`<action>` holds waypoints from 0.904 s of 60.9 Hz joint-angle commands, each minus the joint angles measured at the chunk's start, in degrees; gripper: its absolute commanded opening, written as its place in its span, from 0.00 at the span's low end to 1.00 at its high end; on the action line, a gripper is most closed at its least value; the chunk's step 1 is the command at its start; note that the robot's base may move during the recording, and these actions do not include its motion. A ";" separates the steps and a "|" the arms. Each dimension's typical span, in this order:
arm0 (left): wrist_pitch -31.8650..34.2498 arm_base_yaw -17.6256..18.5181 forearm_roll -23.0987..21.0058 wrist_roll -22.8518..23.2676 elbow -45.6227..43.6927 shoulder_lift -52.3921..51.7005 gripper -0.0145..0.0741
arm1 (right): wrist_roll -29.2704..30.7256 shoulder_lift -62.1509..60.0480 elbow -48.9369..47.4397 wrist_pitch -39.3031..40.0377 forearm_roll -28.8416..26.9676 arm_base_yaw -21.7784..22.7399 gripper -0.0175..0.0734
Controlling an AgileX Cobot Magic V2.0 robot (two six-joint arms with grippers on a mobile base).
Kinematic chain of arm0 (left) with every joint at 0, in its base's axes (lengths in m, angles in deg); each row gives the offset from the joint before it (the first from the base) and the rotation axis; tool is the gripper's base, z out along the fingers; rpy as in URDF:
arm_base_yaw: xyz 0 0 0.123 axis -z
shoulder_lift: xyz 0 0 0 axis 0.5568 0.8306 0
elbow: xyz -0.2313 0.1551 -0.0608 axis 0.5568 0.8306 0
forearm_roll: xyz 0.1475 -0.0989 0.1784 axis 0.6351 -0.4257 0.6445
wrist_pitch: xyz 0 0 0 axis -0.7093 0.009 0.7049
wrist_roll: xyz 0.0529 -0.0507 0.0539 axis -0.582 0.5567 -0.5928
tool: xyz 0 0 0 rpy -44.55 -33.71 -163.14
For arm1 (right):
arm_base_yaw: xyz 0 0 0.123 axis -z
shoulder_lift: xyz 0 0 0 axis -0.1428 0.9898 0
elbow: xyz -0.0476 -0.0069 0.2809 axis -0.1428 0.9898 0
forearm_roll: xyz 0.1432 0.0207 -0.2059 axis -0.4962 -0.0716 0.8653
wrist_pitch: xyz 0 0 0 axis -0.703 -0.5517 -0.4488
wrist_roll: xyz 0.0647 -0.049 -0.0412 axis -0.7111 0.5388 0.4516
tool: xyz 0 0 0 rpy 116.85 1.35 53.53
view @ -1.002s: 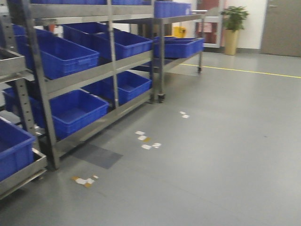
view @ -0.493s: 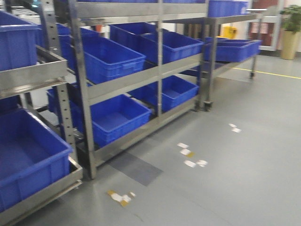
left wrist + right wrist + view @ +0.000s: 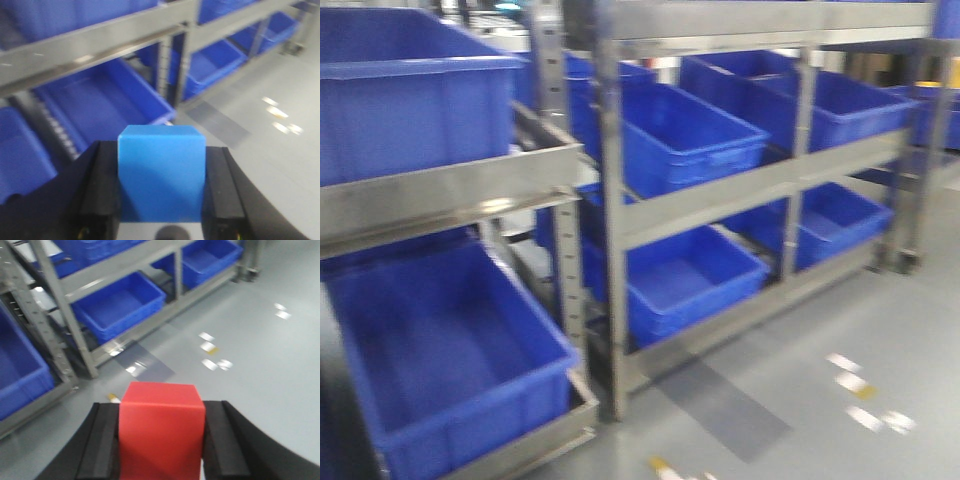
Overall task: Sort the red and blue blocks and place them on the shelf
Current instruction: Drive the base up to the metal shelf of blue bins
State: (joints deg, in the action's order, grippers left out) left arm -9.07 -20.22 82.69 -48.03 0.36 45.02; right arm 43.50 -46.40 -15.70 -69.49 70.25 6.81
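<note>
The blue block (image 3: 161, 172) is clamped between the left fingers (image 3: 106, 185), which press on both of its sides. The red block (image 3: 161, 432) is clamped the same way between the right fingers (image 3: 107, 440). Beyond both blocks stands the shelf (image 3: 720, 195), its steel tiers loaded with dark-blue bins (image 3: 690, 140); neither block touches it. The floor (image 3: 910, 300) is grey, with pale tape scraps (image 3: 212, 347) to the right. Only the wrist views show the blocks. The front view shows the shelf's upper tiers.

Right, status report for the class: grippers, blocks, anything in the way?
Left gripper shut on blue block. Right gripper shut on red block. Shelf ahead, blue bins filling its tiers.
</note>
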 commanded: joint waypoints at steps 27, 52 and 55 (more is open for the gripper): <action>4.80 0.03 0.37 0.43 -1.85 0.24 0.31 | 0.12 0.19 -1.65 4.56 0.30 0.40 0.25; 4.80 0.03 0.37 0.43 -1.85 0.24 0.31 | 0.12 0.19 -1.65 4.56 0.30 0.40 0.25; 4.80 0.03 0.37 0.43 -1.85 0.24 0.31 | 0.12 0.19 -1.65 4.56 0.30 0.40 0.25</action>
State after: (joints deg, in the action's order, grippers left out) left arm -9.07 -20.22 82.69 -48.03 0.36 45.02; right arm 43.50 -46.40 -15.70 -69.49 70.25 6.81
